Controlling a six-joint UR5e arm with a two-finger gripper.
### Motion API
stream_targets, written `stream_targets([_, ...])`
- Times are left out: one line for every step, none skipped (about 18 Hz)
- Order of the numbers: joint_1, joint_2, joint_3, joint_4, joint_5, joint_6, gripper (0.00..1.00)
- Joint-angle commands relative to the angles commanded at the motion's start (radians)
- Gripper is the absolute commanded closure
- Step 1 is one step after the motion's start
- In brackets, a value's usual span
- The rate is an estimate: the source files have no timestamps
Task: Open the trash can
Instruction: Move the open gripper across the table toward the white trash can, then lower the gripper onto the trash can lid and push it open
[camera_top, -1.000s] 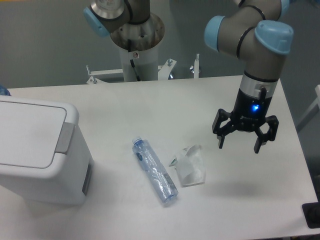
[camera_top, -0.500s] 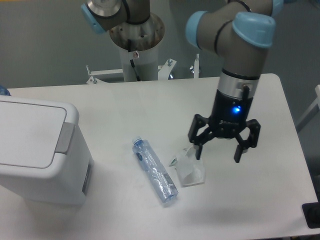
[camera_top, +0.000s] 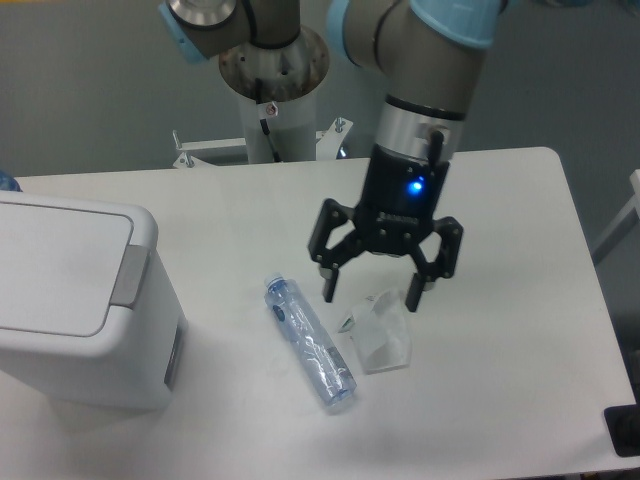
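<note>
White tabletop (camera_top: 500, 380) fills the scene. Above it the gripper (camera_top: 370, 292) hangs spread wide, holding nothing, high above a crumpled wrapper (camera_top: 381, 334); a clear bottle (camera_top: 309, 343) lies lower left, no label readable. Far left sits the trash can (camera_top: 80, 300), lid down.

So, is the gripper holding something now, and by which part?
Nothing is held. The gripper is open in the air above the wrapper, fingers apart.

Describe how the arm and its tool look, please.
The arm has grey tube segments with light blue joint caps. Its silver wrist narrows to a black body bearing a small blue light. The tool is black, with two angular, linked fingers.
</note>
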Motion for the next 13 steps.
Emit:
stream_targets([-0.003,0.008,-0.009,0.0,0.005,-0.018,0.0])
stream_targets([-0.005,0.012,-0.023,0.0,0.006,-0.023,0.0])
stream_targets([-0.011,0.021,-0.037,0.002,0.008,-0.023,0.0])
stream_targets([-0.023,0.026,-0.046,0.002,0.009,-0.023,0.0])
stream_targets([-0.043,0.028,-0.057,0.003,0.011,-0.023,0.0])
stream_targets([-0.066,0.035,-0.066,0.002,0.011,-0.023,0.0])
stream_targets([-0.089,0.043,-0.078,0.005,0.011,-0.023,0.0])
stream_targets([-0.109,0.049,-0.093,0.006,0.011,-0.025,0.0])
stream_targets([-0.127,0.054,-0.104,0.008,0.011,-0.025,0.0])
stream_targets([-0.146,0.057,-0.116,0.012,0.012,-0.026,0.0])
stream_targets([-0.156,0.057,-0.13,0.012,0.014,-0.029,0.0])
stream_targets([-0.167,0.058,-0.146,0.015,0.015,-0.029,0.0])
stream_targets([-0.178,0.066,-0.158,0.017,0.014,-0.028,0.0])
